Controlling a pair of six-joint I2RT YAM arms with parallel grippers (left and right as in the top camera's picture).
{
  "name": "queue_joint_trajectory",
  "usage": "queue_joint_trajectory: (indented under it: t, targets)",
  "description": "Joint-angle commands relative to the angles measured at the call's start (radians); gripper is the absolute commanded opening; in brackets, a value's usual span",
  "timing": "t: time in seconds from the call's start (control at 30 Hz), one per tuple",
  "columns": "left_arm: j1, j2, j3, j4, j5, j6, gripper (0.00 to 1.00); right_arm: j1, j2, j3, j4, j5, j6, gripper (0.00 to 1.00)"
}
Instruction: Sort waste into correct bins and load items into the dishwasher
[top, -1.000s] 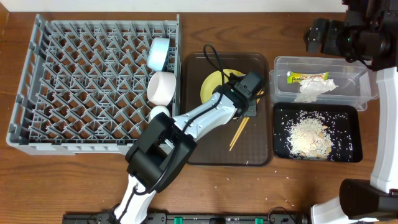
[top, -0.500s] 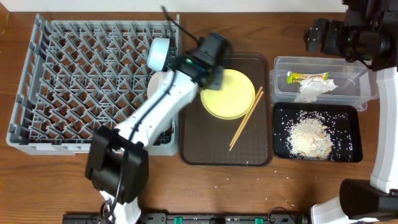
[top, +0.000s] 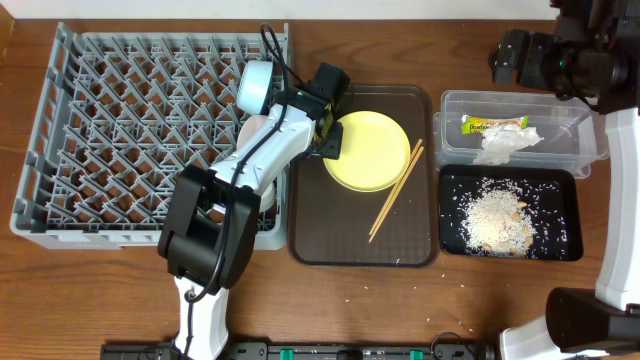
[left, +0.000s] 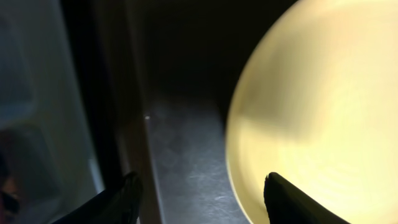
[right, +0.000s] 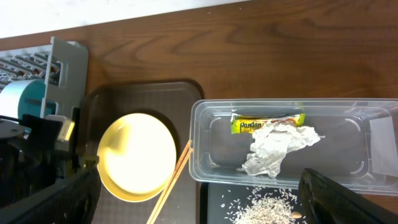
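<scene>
Hovering by the yellow plate (top: 372, 150)'s rim, the left gripper (left: 202, 196) sits apart, holding nothing. Plate and chopsticks (top: 396, 192) lie on the brown tray (top: 345, 240); the right gripper (right: 202, 199) is wide apart too.

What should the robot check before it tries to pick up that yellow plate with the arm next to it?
1. Left gripper open, holding nothing: ok.
2. Yellow plate flat on the brown tray, nothing on it: ok.
3. Gripper low enough to catch the plate's rim: cannot tell.
4. Chopsticks clear of the plate: cannot tell, they lie close along its far edge.
5. Room in the dish rack: ok.
6. Right gripper out of the way, above the clear tub: ok.
</scene>
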Motion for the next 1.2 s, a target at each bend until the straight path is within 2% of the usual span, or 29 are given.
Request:
queue_joint_trajectory:
  t: [0.0, 0.4, 0.8, 0.9, 1.03, 1.17]
  targets:
    - [0.001, 0.037, -0.008, 0.003, 0.064, 0.014, 0.65, 0.008, 0.002, -0.002, -0.001, -0.004, 0.011, 0.99]
    - [0.000, 0.108, -0.008, 0.028, 0.111, 0.013, 0.64, 0.008, 0.002, -0.002, -0.001, -0.004, 0.011, 0.99]
    - [-0.002, 0.127, -0.009, 0.089, 0.211, 0.002, 0.49, 0.008, 0.002, -0.002, -0.001, -0.004, 0.011, 0.99]
    - [-0.001, 0.127, -0.017, 0.101, 0.210, 0.002, 0.39, 0.008, 0.003, -0.002, -0.001, -0.004, 0.011, 0.99]
    - [-0.001, 0.139, -0.019, 0.113, 0.203, 0.002, 0.08, 0.008, 0.002, -0.002, -0.001, -0.004, 0.011, 0.99]
    - [0.000, 0.146, -0.019, 0.115, 0.158, 0.002, 0.07, 0.008, 0.002, -0.002, -0.001, -0.004, 0.011, 0.99]
